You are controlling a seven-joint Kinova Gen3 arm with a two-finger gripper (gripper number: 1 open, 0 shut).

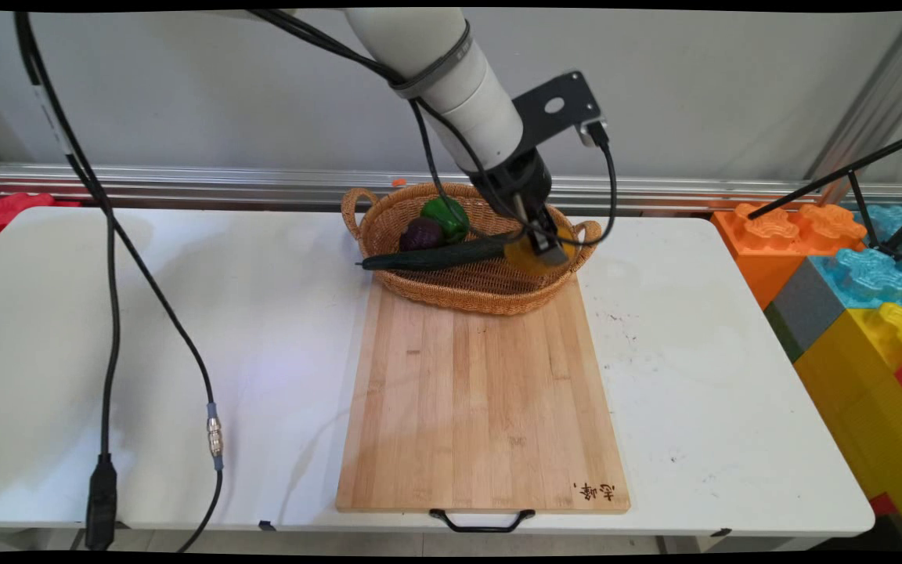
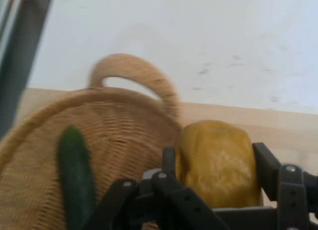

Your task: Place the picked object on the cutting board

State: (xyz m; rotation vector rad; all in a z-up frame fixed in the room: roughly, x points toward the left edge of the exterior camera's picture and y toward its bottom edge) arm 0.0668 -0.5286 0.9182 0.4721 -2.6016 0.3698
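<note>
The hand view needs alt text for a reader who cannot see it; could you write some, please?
The black two-finger gripper is shut on a rounded yellow-orange vegetable above a woven wicker basket. A long dark green cucumber lies in the basket, with the white table beyond.

I count 1 wicker basket (image 1: 467, 294), 1 cucumber (image 1: 439, 257), 1 green pepper (image 1: 445, 215), 1 purple vegetable (image 1: 420, 233), 1 yellow-orange item (image 2: 216, 163), 1 wooden cutting board (image 1: 482, 407), and 1 white table (image 1: 185, 313).
</note>
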